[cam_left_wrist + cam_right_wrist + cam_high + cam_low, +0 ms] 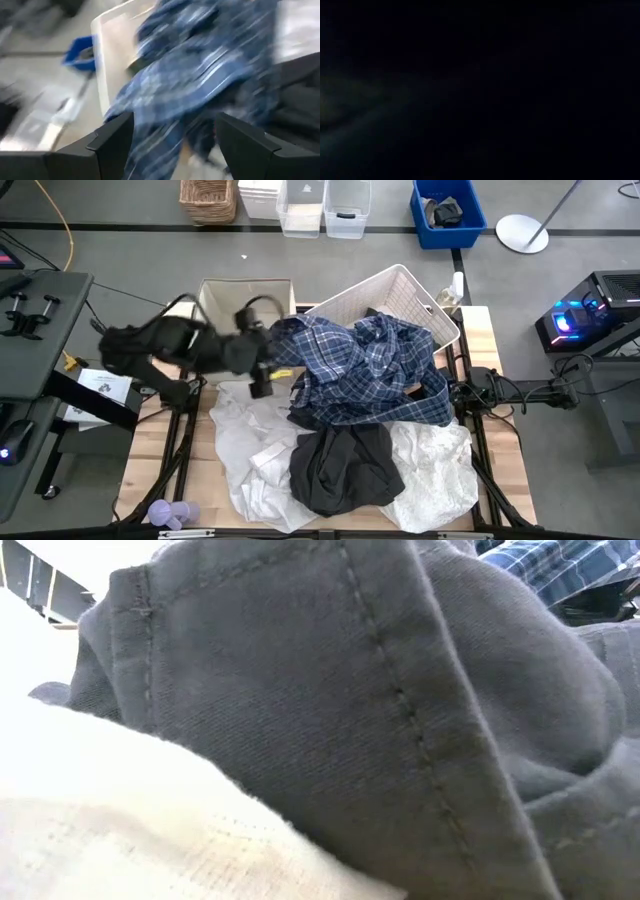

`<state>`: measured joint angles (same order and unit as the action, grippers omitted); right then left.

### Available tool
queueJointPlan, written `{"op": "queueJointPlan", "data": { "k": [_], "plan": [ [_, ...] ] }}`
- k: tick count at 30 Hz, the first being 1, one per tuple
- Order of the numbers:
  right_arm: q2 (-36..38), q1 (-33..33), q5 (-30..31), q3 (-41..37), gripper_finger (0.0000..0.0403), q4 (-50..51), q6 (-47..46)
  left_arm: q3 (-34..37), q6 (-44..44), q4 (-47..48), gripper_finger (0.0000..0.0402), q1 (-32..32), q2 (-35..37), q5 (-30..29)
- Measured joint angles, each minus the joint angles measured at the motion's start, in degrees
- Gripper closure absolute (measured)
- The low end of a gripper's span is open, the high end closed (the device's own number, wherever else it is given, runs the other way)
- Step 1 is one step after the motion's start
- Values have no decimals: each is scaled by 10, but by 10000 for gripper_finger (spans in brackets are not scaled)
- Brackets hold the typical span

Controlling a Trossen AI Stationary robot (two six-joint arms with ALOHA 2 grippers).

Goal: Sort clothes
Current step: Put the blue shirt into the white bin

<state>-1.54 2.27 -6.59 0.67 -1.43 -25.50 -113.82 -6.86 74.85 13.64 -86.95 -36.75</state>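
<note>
The blue-white plaid shirt (pixel 360 370) lies spread from the white basket's rim down onto the pile on the table. Below it a dark grey garment (pixel 340 465) lies on two white garments (pixel 245 445) (pixel 440 470); the grey one fills the low view (pixel 350 710). I see no dark green garment. My left gripper (pixel 262 383) is open at the plaid shirt's left edge, and in the left wrist view (pixel 172 130) the shirt (pixel 200 75) lies between and ahead of the fingers. My right arm (pixel 500 392) reaches in from the right; its gripper is hidden under the clothes. My left gripper stands open, coming level from the table's left, with the plaid shirt's left edge (pixel 165 145) between its two fingers. The blur keeps me from telling whether the fingers touch the cloth.
A beige fabric bin (pixel 245 300) stands behind my left gripper. The white plastic basket (pixel 400 290) stands at the back right, partly covered by the shirt. A purple object (pixel 170 513) lies at the table's near left corner. The right wrist view is dark.
</note>
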Motion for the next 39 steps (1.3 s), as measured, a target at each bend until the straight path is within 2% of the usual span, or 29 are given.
{"op": "queueJointPlan", "data": {
  "k": [2, 4, 7, 10, 14, 19, 21, 27, 33, 36, 39],
  "plan": [
    [0, 0, 0, 0, 402, 0, 0, 92, -42, -2, 135, 23, 48, -50],
    [0, 0, 0, 0, 402, 0, 0, 183, -64, -18, 135, 35, 91, -65],
    [0, 0, 0, 0, 402, 0, 0, 292, -137, -53, 135, 16, 140, -25],
    [0, 0, 0, 0, 402, 0, 0, 345, -205, -114, 135, -49, 178, 24],
    [0, 0, 0, 0, 402, 0, 0, 349, -215, -161, 135, -150, 198, 52],
    [0, 0, 0, 0, 402, 0, 0, 359, -216, -156, 135, -286, 188, 214],
    [0, 0, 0, 0, 402, 0, 0, 365, -216, -146, 135, -320, 174, 249],
    [0, 0, 0, 0, 402, 0, 0, 372, -196, -163, 135, -367, 143, 370],
    [0, 0, 0, 0, 402, 0, 0, 372, -167, -156, 142, -367, 112, 369],
    [0, 0, 0, 0, 402, 0, 0, 372, -156, -139, 191, -353, 98, 350],
    [0, 0, 0, 0, 402, 0, 0, 372, -154, -154, 301, -333, 97, 349]
  ]
}}
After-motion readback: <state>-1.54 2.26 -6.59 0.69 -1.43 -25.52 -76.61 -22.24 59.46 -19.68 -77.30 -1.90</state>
